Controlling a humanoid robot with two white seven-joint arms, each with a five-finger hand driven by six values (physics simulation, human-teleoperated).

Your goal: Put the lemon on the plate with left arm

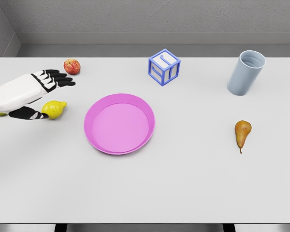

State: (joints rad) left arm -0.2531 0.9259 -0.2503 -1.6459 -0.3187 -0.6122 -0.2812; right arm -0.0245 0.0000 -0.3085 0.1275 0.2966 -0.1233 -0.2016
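Left hand [41,94] is seen entering from 9 o'clock, low over the table [183,193]. Fingers [58,77] are spread apart above; the thumb [29,114] is set below, at the lemon's near side. The lemon [54,109] is bracketed between thumb and fingers but not yet clamped: the thumb tip appears to touch it, the fingers are held clear above it. The lemon is judged to rest on the table, not lifted.

The lemon is placed at 9 o'clock of the pink plate [94,137], near it but apart. A short carry toward 3 o'clock is all that would be called for once a grip is closed.

The wide spread is probably kept so that the round fruit can be enclosed from both sides; a partial pinch could let it roll away.

An apple [72,66] lies at 12 o'clock of the hand, close to the fingertips, and could be nudged. A blue block [164,67], a grey cup [246,73] and a pear [242,134] are set well apart toward 3 o'clock, out of the path.

Right arm is not seen.
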